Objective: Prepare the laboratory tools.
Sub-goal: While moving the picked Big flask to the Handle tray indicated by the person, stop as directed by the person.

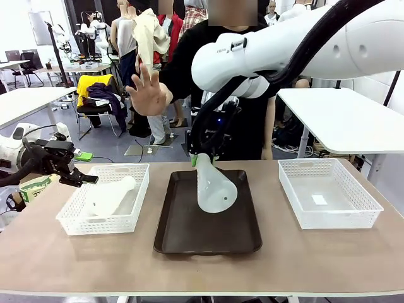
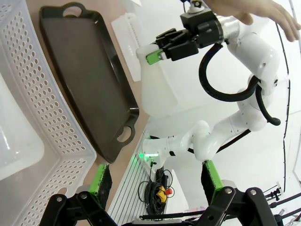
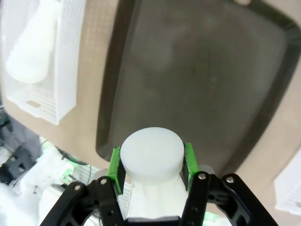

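A person's hand (image 1: 146, 91) is raised beyond the worktop (image 1: 315, 252). The right claw (image 1: 203, 158) clamps the tilted flask (image 1: 214, 186) by the neck over the brown tray (image 1: 189, 240). The second flask (image 1: 110, 196) lies in the left basket (image 1: 76, 218), with the left claw (image 2: 155, 181) beside it, its fingers parted.

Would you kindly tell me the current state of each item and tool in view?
held flask: tilted, gripped at the neck, over the tray.
second flask: lying on its side in the left basket.
right tool: shut on the held flask.
left tool: open, holding nothing.
tray: flat on the table.
left basket: holding the second flask.
right basket: no flask in it.
person's hand: raised, palm open.
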Controlling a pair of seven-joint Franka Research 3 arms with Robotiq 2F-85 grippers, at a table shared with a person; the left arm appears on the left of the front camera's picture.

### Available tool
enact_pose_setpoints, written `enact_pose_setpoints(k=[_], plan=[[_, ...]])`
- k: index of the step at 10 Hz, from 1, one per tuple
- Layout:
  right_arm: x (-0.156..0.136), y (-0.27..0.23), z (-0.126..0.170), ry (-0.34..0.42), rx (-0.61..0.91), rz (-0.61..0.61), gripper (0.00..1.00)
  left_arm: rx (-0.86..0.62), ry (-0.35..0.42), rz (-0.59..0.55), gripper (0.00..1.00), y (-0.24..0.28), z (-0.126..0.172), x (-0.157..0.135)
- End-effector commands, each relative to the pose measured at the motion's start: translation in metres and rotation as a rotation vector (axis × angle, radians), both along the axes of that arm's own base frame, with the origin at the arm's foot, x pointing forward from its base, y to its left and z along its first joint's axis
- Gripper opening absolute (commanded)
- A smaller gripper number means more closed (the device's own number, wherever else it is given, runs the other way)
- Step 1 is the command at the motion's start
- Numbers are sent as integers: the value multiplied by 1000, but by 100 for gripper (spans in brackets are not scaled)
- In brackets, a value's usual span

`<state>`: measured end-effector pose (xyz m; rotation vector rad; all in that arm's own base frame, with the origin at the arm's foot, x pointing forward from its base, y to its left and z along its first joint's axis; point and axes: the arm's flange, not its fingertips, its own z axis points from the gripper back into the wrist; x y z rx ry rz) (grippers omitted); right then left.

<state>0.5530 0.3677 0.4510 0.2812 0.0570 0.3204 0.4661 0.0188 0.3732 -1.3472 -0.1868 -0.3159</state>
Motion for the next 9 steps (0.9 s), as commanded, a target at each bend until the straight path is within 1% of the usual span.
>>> enact_pose_setpoints(k=[1,2,9], plan=[[7,-1,1,12,9,-39,0,-9,-8,-1,100,1,2,-1],[0,0,0,0,0,0,0,-9,-8,-1,100,1,2,-1],[0,0,0,0,0,0,0,-9,-8,-1,100,1,2,-1]])
